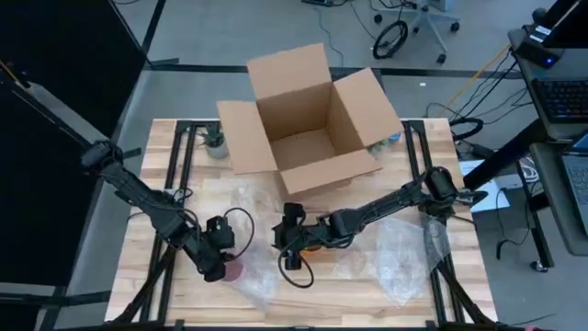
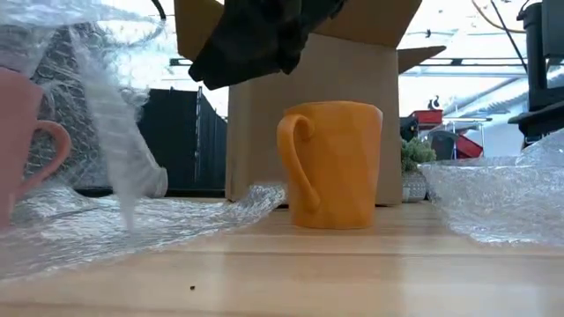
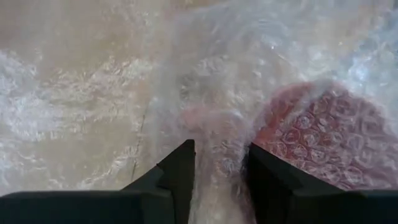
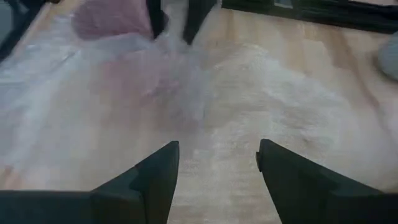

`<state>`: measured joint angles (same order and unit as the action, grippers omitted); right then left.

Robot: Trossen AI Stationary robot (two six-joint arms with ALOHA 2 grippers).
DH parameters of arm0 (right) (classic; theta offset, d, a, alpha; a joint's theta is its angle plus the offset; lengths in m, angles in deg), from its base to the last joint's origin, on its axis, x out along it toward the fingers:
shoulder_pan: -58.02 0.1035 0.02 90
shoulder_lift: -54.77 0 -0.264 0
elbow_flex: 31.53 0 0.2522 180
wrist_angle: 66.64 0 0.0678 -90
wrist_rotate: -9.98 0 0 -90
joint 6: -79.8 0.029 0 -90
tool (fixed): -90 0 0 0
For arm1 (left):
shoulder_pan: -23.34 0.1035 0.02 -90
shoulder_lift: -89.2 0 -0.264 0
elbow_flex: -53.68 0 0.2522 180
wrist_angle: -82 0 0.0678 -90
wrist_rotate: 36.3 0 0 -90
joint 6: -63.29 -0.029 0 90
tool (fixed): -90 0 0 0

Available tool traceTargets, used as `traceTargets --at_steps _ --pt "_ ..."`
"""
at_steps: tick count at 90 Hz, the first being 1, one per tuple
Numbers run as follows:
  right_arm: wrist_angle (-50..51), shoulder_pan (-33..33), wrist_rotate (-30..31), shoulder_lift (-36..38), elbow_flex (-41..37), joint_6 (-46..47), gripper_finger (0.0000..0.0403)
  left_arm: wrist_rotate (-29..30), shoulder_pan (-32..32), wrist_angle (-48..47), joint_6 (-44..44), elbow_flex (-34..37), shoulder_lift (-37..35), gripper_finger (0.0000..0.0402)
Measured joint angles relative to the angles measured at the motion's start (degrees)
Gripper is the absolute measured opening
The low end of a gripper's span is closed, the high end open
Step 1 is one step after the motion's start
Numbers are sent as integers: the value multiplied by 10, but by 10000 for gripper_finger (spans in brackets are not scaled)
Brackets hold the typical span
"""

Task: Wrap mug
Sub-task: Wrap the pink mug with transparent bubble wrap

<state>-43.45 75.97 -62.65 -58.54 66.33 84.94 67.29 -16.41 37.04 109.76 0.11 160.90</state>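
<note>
I'm seeing the left end effector [image 1: 227,262] pinching bubble wrap [image 3: 205,112] over the pink mug [image 1: 235,269] at the surface's [image 1: 367,294] front; the right end effector [image 4: 217,163] is hovering spread apart by the orange mug [image 2: 339,164]

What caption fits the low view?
Orange mug stands before a box; pink mug sits under bubble wrap.

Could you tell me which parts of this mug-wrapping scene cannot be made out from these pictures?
- Pink mug: low view, cut off by the edge and veiled by bubble wrap.
- Orange mug: high view, hidden under the right gripper.
- Left gripper: its wrist view shows wrap between the fingers, but a firm pinch is unclear.
- Cardboard box: inside hidden in the low view.
</note>
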Motion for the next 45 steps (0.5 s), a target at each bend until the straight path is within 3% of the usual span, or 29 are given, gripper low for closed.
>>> traceTargets --at_steps 28,45 --pt "-189 26 -17 -5 0 -47 205 0 0 9 -8 0 21 111" --pt "-282 28 -27 -50 10 -33 205 0 0 9 -8 0 21 111"
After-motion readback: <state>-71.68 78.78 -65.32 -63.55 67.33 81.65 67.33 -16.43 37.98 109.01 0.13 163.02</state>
